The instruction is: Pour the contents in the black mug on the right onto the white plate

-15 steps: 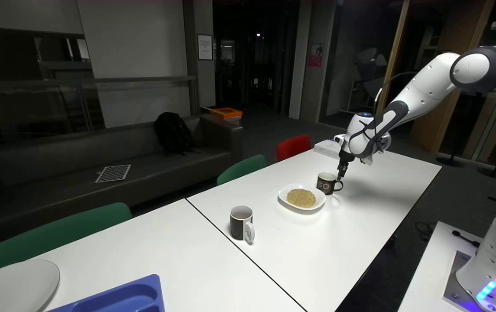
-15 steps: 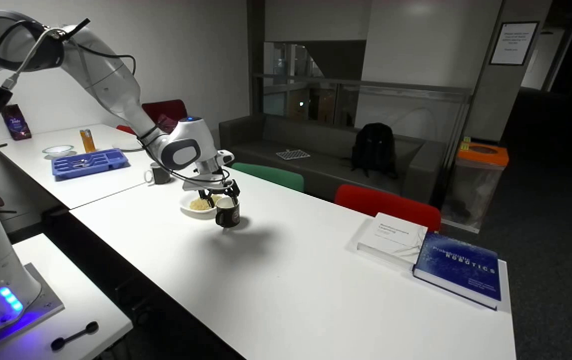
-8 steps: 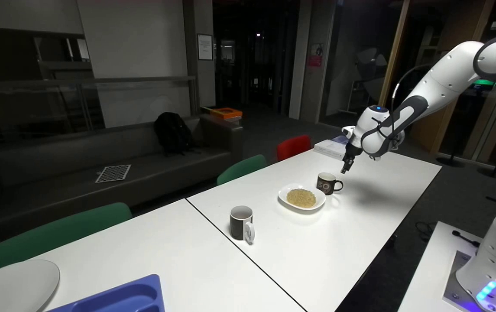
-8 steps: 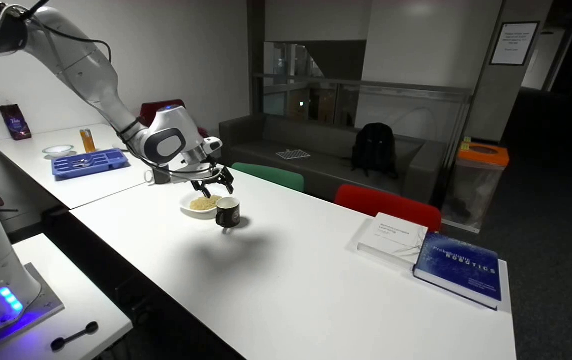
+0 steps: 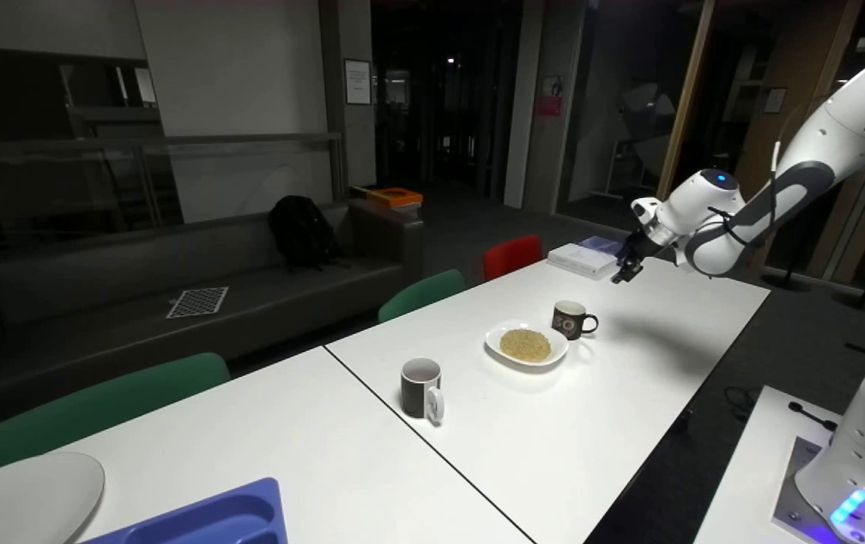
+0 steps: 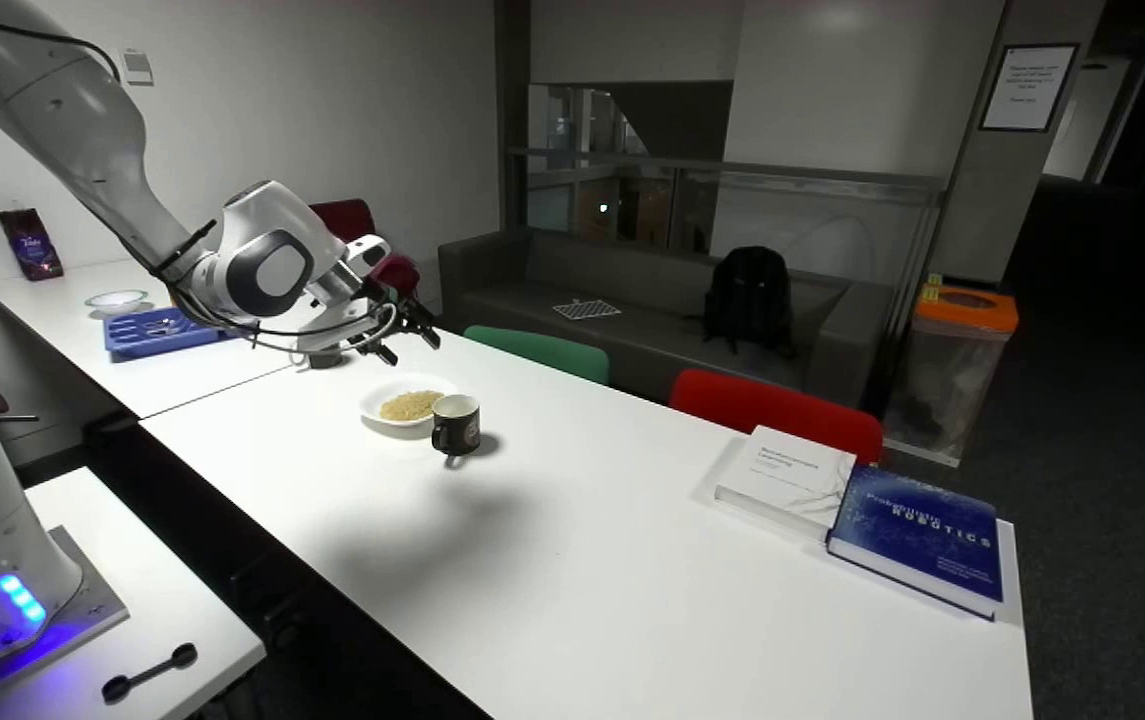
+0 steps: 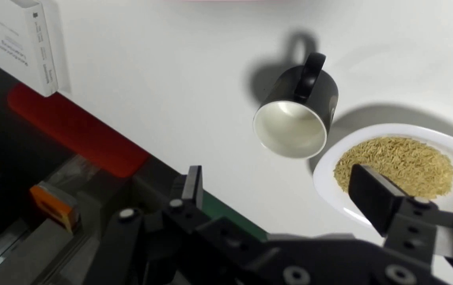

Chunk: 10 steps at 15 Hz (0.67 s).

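The black mug (image 5: 568, 325) stands upright on the white table beside the white plate (image 5: 498, 349). Its handle (image 7: 309, 75) and pale inside (image 7: 289, 130) show in the wrist view, where I see no grains within. A tan heap of grain, the contents (image 7: 400, 164), lies spread on the plate. Above the table and apart from the mug hangs my gripper (image 6: 410, 350), also seen in the wrist view (image 7: 277, 170). Its jaws are wide apart with nothing between them.
A greyer mug (image 5: 412, 391) with a white handle stands near the table seam. A blue tray (image 6: 177, 328) sits farther along. Two thick books, one white (image 6: 787, 468) and one blue (image 6: 917, 535), lie at the opposite end. Red (image 6: 777, 408) and green (image 6: 537, 352) chairs line one side.
My gripper has risen from beside the mug and drawn back away from it, its jaws still open. Mug, plate and grain have kept their places.
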Each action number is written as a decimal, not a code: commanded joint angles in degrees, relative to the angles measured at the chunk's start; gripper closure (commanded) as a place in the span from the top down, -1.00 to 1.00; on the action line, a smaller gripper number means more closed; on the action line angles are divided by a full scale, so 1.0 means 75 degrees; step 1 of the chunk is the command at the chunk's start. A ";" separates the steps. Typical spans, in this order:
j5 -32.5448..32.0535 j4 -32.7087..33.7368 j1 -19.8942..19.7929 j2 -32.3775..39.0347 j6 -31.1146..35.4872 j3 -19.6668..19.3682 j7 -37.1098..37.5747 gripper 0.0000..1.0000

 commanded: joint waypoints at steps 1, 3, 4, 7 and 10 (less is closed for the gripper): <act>-0.0840 -0.0857 -0.0812 -0.1167 0.0674 0.0193 0.0392 1.00; -0.0854 -0.1181 -0.1322 -0.1502 0.1035 0.0467 0.0277 1.00; -0.0745 -0.1335 -0.1539 -0.1627 0.1201 0.0612 0.0196 1.00; -0.0682 -0.1492 -0.1988 -0.1603 0.1803 0.0930 0.0153 1.00; -0.0751 -0.1288 -0.2166 -0.1329 0.2115 0.1116 0.0244 1.00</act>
